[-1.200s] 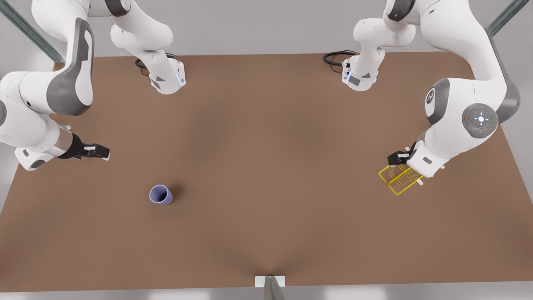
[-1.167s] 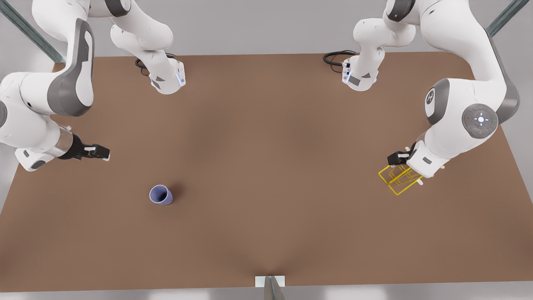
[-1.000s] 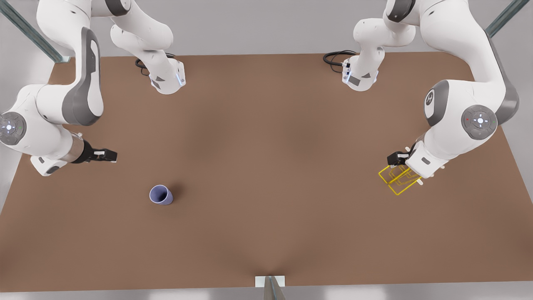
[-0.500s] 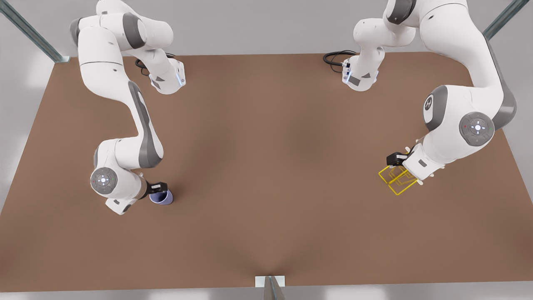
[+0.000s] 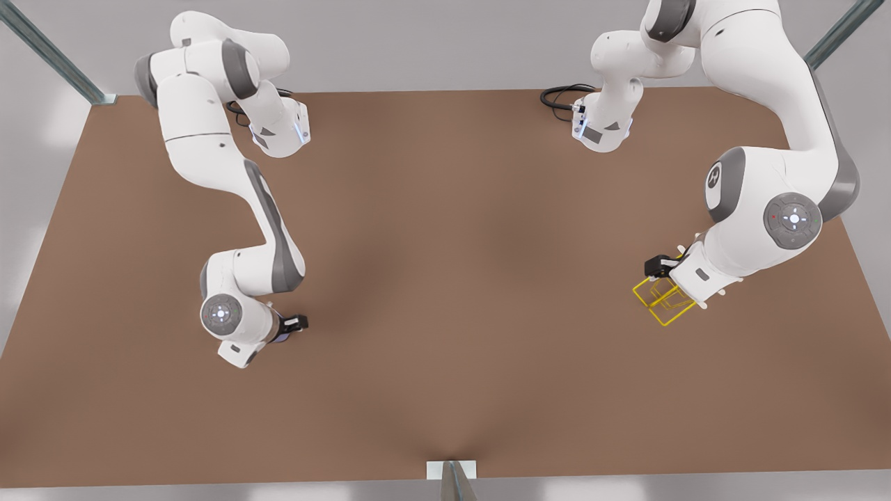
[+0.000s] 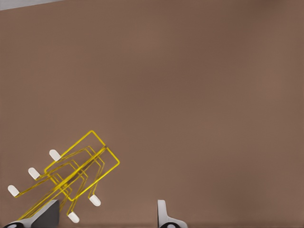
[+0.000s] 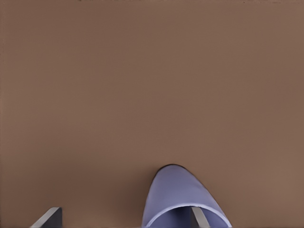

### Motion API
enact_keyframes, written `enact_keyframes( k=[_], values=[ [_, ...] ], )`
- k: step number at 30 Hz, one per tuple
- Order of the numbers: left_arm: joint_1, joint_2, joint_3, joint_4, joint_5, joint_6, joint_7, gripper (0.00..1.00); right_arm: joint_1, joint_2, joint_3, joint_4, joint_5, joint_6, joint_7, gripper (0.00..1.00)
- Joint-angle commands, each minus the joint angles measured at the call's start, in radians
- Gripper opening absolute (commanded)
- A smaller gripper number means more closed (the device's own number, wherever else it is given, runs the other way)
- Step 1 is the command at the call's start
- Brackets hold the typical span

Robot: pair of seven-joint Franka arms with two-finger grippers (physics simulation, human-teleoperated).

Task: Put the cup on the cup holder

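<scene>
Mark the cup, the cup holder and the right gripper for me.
cup (image 7: 176,192): right wrist view, its outer wall.
cup holder (image 6: 105,151): left wrist view, yellow wire frame.
right gripper (image 7: 124,216): right wrist view, midway between fingertips.

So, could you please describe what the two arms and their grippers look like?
Both arms are glossy white with dark grey joint bands. A round grey cap with a lit white centre sits near each wrist. The right gripper and left gripper are black; up close their fingers look light grey. A black cable coils at one base, and another shows at the other base.
</scene>
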Motion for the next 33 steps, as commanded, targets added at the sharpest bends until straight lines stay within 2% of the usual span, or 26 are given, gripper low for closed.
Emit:
enact_keyframes(
  k=[1,21,23,24,28,29,30,32,33],
  values=[
    [0.002,-0.001,0.000,0.000,0.001,0.000,0.027,1.00,0.002,0.004,0.000,-0.002,0.000,0.038,-0.021,1.00],
    [-0.003,-0.004,0.003,0.000,-0.001,-0.019,0.018,1.00,0.016,-0.031,-0.008,-0.056,0.000,0.039,-0.052,1.00],
    [-0.001,-0.003,0.003,0.000,-0.001,-0.017,0.019,1.00,0.013,-0.051,-0.008,-0.117,0.001,0.059,-0.052,1.00],
    [-0.001,-0.003,0.003,0.000,0.001,-0.017,0.018,1.00,0.013,-0.067,-0.008,-0.197,0.003,0.142,-0.050,1.00],
    [-0.003,-0.003,0.003,0.000,0.001,-0.017,0.018,1.00,0.016,-0.067,-0.008,-0.228,0.003,0.153,-0.050,1.00],
    [-0.003,-0.001,0.003,0.000,0.001,-0.017,0.018,1.00,0.016,-0.064,-0.009,-0.226,0.003,0.159,-0.052,0.92],
    [-0.003,-0.003,0.003,0.000,0.001,-0.017,0.018,1.00,0.016,-0.064,-0.012,-0.226,0.003,0.159,-0.052,0.70],
    [-0.003,-0.001,0.003,0.000,0.001,-0.017,0.019,1.00,0.016,-0.058,-0.014,-0.225,-0.014,0.164,-0.056,0.53],
    [-0.001,-0.001,0.003,0.000,0.001,-0.016,0.022,1.00,0.016,-0.055,-0.015,-0.226,-0.012,0.165,-0.056,0.42]
  ],
)
